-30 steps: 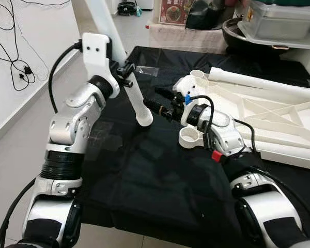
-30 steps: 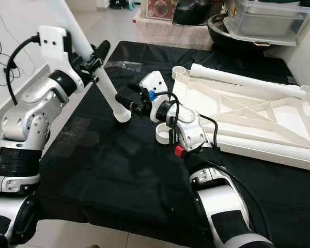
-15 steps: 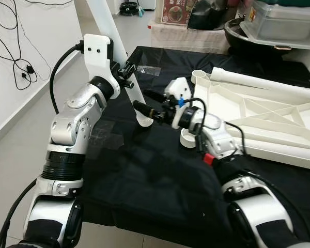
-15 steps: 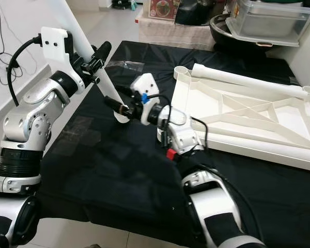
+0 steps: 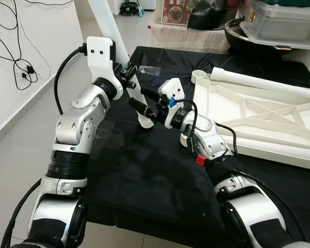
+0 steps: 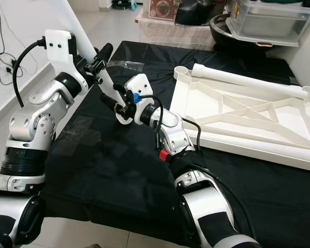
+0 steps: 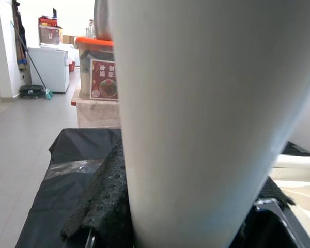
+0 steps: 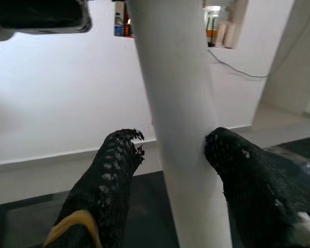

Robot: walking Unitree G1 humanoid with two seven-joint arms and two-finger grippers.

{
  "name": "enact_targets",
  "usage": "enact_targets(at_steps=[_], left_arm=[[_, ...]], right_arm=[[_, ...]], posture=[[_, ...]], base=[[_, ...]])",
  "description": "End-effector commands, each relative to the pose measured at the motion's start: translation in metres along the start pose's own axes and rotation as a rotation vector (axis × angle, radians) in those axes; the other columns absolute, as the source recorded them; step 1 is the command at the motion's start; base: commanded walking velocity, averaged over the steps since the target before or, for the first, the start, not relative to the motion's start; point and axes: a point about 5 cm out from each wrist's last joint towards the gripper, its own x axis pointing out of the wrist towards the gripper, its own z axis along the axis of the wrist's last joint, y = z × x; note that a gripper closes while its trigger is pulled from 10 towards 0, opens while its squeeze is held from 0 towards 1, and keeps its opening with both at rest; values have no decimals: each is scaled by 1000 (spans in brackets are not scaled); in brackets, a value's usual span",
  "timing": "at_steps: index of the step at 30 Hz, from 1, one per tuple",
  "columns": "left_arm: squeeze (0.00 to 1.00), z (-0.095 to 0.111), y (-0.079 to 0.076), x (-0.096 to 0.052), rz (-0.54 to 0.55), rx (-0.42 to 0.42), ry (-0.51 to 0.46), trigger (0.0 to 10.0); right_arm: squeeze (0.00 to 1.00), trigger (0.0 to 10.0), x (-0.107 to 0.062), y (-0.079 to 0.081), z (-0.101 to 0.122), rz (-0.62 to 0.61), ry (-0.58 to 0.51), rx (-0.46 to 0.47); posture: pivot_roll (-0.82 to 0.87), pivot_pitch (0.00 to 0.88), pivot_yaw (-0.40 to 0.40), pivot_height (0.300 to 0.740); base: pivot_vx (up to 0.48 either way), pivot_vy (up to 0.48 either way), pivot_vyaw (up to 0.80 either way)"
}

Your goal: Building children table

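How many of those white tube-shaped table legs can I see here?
3. One leg is held up by the left gripper, with the right gripper at its lower end; two more legs lie along the white tabletop frame. More may be hidden.
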Motion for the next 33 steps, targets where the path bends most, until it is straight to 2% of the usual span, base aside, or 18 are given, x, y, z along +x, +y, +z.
enact_targets(at_steps=[1,7,12,17,18,19,23,24,33], left_arm=[[0,6,-7,6,-26,0,-27,0],[0,6,-8,7,-26,1,-27,0],[0,8,-17,13,-34,-22,-40,0],[0,8,-19,15,-38,-27,-40,0],[0,8,-20,15,-38,-30,-41,0],[0,8,-20,16,-40,-31,-41,0],[0,9,-20,17,-41,-33,-45,0],[0,9,-20,17,-41,-33,-45,0],[0,12,-25,22,-48,-42,-56,0]], right_arm=[[0,10000,7,4,3,-1,-8,-16],[0,10000,7,4,3,-6,-9,-16],[0,10000,16,17,-1,11,-12,-19],[0,10000,18,20,-1,8,-14,-23],[945,10000,20,21,-2,9,-15,-12],[1000,10000,21,22,-2,17,-15,1],[1000,10000,23,25,-3,24,-7,-12],[0,10000,24,25,-2,27,-4,-23],[0,10000,33,25,-2,-29,32,-27]], posture=[[89,56,-13,740],[89,56,-13,740],[94,66,-14,740],[93,65,-15,740],[94,68,-13,740],[94,68,-13,740],[93,73,-15,740],[93,73,-15,740],[91,77,-16,740]], base=[[0,0,0],[0,0,0],[0,0,0],[0,0,0],[0,0,0],[0,0,0],[0,0,0],[0,0,0],[0,0,0]])
